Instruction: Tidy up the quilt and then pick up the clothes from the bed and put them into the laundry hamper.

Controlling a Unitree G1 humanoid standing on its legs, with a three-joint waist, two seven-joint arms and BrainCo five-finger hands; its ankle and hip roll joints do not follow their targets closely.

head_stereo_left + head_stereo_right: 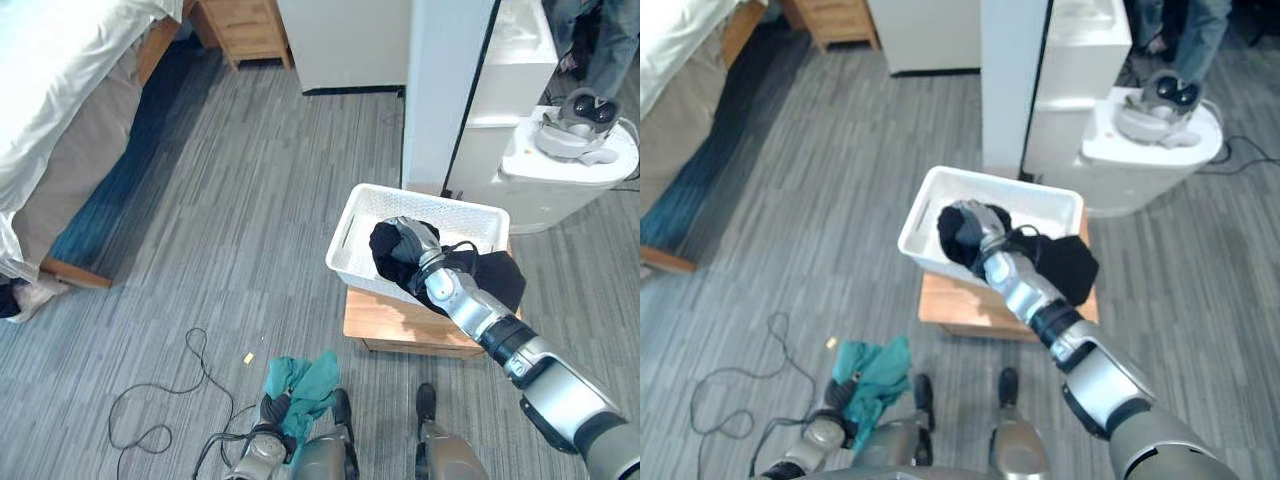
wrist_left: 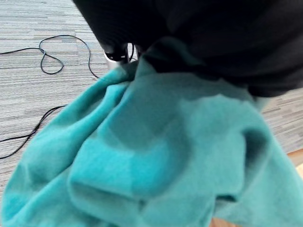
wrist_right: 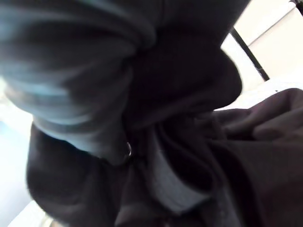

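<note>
Black garment is bunched over the rim of the white laundry hamper, part inside, part draped over the near right edge onto the arm. Right hand sits in the cloth at the hamper; the right wrist view shows dark fabric wrapped close around the hand, so it's clenched on the black garment. Hamper rests on a low wooden stand on the grey floor. Teal garment hangs low by the robot, left hand curled round it. Bed with white quilt is far left, well apart.
</note>
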